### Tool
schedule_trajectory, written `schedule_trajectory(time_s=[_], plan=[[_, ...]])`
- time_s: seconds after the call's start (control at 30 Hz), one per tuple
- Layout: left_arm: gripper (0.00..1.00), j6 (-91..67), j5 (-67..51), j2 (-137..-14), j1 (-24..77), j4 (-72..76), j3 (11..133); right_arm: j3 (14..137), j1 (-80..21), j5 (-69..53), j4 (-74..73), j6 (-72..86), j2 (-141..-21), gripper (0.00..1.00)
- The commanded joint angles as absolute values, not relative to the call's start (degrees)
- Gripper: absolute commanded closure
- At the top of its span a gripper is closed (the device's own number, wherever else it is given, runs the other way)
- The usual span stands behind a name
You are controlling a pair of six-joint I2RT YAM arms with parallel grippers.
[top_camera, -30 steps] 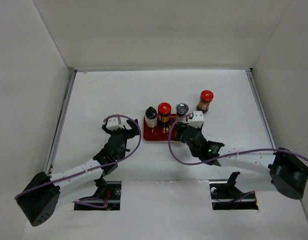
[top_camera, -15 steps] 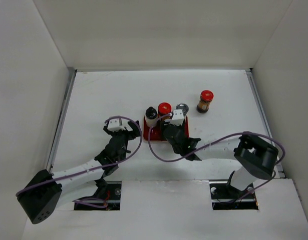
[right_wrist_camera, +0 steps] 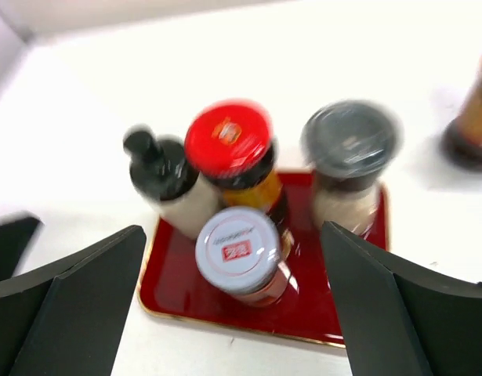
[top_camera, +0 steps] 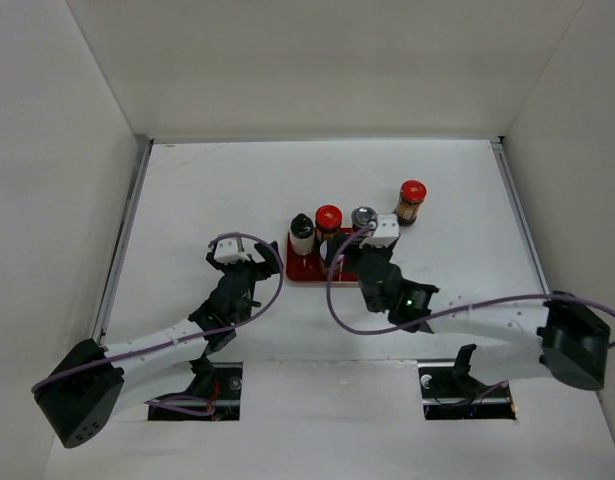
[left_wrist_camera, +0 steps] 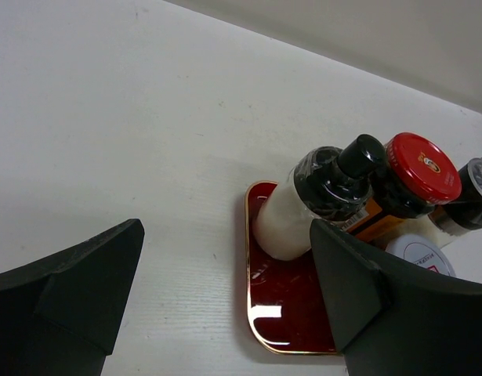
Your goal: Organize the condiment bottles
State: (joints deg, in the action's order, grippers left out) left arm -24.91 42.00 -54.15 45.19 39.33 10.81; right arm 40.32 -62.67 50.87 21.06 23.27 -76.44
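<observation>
The right gripper [right_wrist_camera: 233, 235] was released and empty; in its wrist view the red tray [right_wrist_camera: 342, 317] lay between its spread fingers, carrying the black-capped bottle [right_wrist_camera: 166, 176] centre-left, a red-capped jar [right_wrist_camera: 229, 141] top centre, a grey-capped jar [right_wrist_camera: 350, 141] upper right, and a white-lidded jar [right_wrist_camera: 239, 247] dead centre. A second red-capped jar [top_camera: 412, 192] stood off the tray, just upper right of it in the top view; the left gripper [left_wrist_camera: 225, 231] was likewise released and empty, with the tray at lower right of its view.

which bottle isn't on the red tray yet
The red-capped bottle standing alone on the table, right of the tray; the other four sit on it.
</observation>
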Motion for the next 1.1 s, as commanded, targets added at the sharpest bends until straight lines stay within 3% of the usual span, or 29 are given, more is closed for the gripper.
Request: schedule_trajectory(time_s=[0.0,0.17,0.4,0.7,1.07], plan=[[0.12,-25.7,42.5,-53.1,45.7,42.6,10.2,36.0,-59.0,54.4,20.6,23.2,-67.5,0.0],[0.12,-25.9,42.4,-54.1,46.1,42.8,10.5,38.6,-41.7,47.8,13.0,22.8,-63.3,0.0],[0.12,-25.9,42.0,-54.0,45.4,43.1,10.2,56.9,-23.1,35.5,1.7,18.4,-80.6,0.0],[0.12,-25.8,40.4,-56.1,43.7,43.6,10.6,66.5,-19.2,28.9,0.9,15.9,-95.8,0.0],[0.12,-26.4,41.4,-54.8,45.2,43.9,10.3,62.9,-18.8,31.8,4.1,16.8,-97.2,0.0]])
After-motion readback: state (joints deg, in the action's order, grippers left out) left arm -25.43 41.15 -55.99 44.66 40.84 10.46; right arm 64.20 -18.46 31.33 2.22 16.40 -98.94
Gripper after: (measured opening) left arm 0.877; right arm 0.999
